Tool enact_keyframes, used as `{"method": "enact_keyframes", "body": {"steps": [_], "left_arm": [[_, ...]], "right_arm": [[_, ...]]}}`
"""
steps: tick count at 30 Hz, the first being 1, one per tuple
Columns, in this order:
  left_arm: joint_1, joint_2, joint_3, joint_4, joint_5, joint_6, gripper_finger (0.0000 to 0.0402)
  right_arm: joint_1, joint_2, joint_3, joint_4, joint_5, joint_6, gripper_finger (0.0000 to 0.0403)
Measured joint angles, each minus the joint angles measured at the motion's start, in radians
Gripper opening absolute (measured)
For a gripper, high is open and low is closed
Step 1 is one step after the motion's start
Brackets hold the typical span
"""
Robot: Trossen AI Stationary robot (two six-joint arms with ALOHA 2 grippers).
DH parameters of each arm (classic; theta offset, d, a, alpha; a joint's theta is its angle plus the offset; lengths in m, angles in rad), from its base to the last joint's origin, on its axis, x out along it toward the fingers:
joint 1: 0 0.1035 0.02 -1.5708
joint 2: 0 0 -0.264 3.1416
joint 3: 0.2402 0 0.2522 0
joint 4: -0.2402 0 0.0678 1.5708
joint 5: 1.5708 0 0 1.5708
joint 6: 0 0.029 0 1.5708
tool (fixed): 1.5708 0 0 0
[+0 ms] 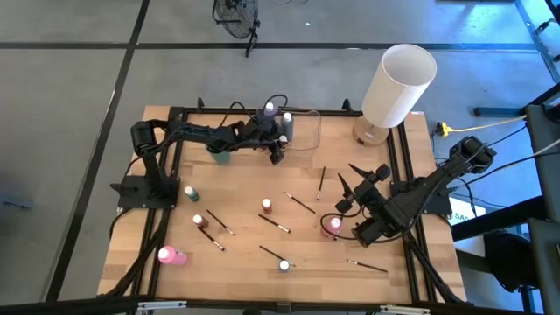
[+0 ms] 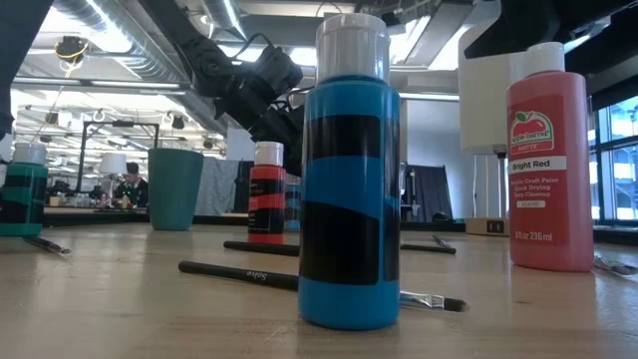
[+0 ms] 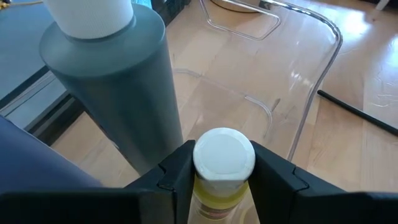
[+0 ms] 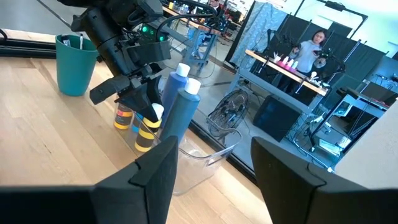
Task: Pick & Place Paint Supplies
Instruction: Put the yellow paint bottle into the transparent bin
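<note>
Wooden planks make up the worktop, and the clear plastic container near its far edge serves as the landmark. Inside that container the left gripper has its jaws clamped on a yellow paint bottle with a white cap, right beside a tall grey bottle and a blue one standing in the same container. A teal cup stands just outside the container, on the left arm's side. Well away from the container, toward the near edge, loose bottles remain: a pink one standing upright, a green one, a reddish one, with thin dark paintbrushes scattered between them. The right gripper hangs above the worktop off the container's right-hand side, jaws apart and holding nothing. A large white cylinder stands beyond the container's right end.
</note>
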Motion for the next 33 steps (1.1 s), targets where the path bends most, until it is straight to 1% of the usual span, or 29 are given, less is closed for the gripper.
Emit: {"method": "enact_keyframes", "body": {"steps": [8,13,33], "left_arm": [[0.0,0.0,-0.001,0.0,0.001,0.001,0.0129],[-0.005,0.001,-0.001,-0.002,0.002,0.05,0.0129],[-0.019,0.002,-0.002,-0.003,0.001,0.039,0.013]], "right_arm": [[0.0,0.0,0.0,0.0,0.0,0.0,0.0206],[0.0,0.0,0.0,0.0,0.0,0.0,0.0206],[0.0,0.0,0.0,-0.004,-0.001,0.0,0.0206]]}}
